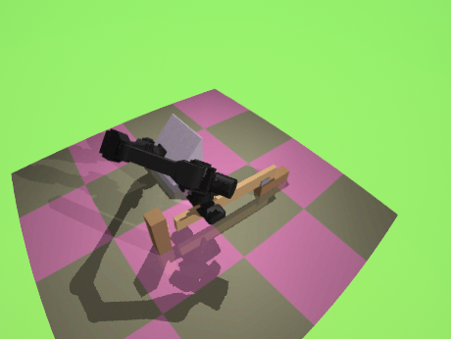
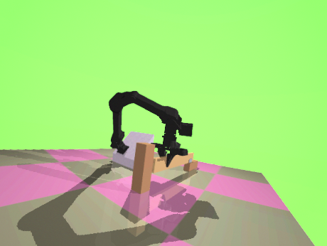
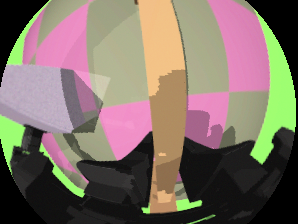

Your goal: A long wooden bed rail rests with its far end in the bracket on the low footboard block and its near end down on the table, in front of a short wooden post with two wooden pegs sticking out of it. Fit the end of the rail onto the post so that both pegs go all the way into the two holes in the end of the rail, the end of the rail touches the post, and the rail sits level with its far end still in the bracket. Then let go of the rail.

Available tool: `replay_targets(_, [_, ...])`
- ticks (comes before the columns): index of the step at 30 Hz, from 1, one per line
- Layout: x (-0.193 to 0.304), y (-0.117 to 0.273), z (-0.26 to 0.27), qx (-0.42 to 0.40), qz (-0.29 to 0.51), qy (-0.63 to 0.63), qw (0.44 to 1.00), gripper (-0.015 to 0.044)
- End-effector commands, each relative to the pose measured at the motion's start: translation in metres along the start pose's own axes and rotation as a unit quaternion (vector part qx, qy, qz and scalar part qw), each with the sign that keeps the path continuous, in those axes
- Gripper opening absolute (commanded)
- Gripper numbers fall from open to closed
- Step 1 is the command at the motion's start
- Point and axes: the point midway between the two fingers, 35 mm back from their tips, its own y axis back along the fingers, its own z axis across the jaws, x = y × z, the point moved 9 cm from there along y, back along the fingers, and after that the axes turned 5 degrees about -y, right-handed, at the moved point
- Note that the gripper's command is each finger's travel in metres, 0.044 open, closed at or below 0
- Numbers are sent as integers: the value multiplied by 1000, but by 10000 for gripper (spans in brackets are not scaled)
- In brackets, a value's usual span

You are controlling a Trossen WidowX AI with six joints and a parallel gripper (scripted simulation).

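Observation:
The long wooden rail (image 1: pixel 250 183) (image 2: pixel 162 166) (image 3: pixel 161 45) is off the table at its near end and looks roughly level. My gripper (image 1: pixel 204 208) (image 2: pixel 166 156) (image 3: pixel 160 133) is shut on it from above, close to the near end. The wooden post (image 1: pixel 159 232) (image 2: pixel 142 168) stands upright, with a small gap between it and the rail's near end. The pegs show only faintly in the top view. The rail's far end is at the grey bracket (image 1: pixel 265 181) (image 2: pixel 190 161) on the footboard block (image 1: pixel 277 180) (image 2: pixel 191 166); its exact seating is hidden. The rail's end holes are not visible.
A pale grey slanted block (image 1: pixel 177 137) (image 2: pixel 138 142) (image 3: pixel 37 95) stands beside the arm, behind the rail's near half. The checkered table top (image 1: pixel 314 255) (image 2: pixel 245 199) lies under everything, with dark shadows of the arm and rail on it.

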Motion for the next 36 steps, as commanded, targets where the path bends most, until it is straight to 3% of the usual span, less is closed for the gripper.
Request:
replay_targets(1, [-2,4,0,5,-2,1,1000,0])
replay_targets(36, [2,1,0,5,-2,1,1000,0])
